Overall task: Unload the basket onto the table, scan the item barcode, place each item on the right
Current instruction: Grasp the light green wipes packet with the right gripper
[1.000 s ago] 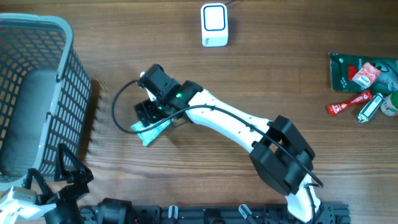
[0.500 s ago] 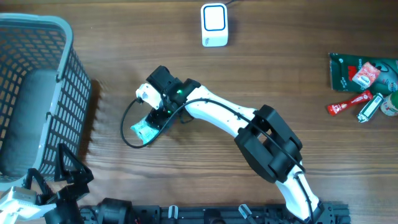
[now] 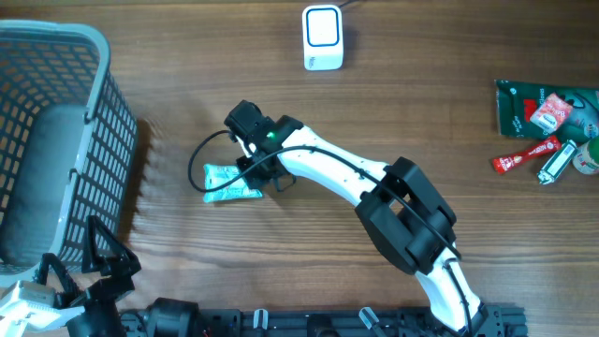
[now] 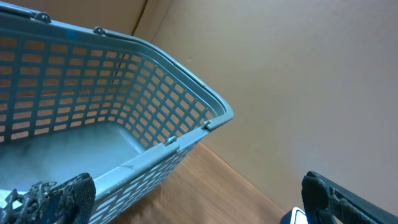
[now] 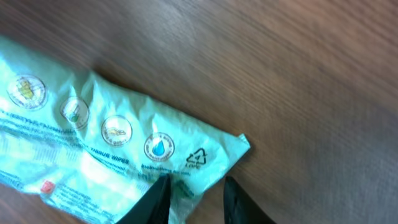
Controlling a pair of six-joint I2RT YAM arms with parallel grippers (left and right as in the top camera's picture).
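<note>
The grey basket (image 3: 120, 140) stood just ahead of the left gripper (image 4: 199, 206), whose jaws gaped wide. The right gripper (image 5: 194, 200) stood partly open at the nearest edge of the green packet (image 5: 93, 143); the white scanner (image 3: 323, 37) lay well beyond.

1. Surface: a brown wood-grain table (image 3: 449, 112).
2. Left edge: a grey-blue plastic lattice basket (image 3: 103, 56) stands on the surface, partly out of frame.
3. Far edge, centre: a white scanner (image 3: 323, 37) with a blue-outlined face.
4. Left of centre: a pale green wipes packet (image 3: 223, 180) lies flat, printed side up, with a row of round icons and a recycling mark showing.
5. Right edge: a dark green pouch (image 3: 513, 108). Just beside it lie a red sachet (image 3: 526, 155) and a small silver-and-green item (image 3: 555, 163).
</note>
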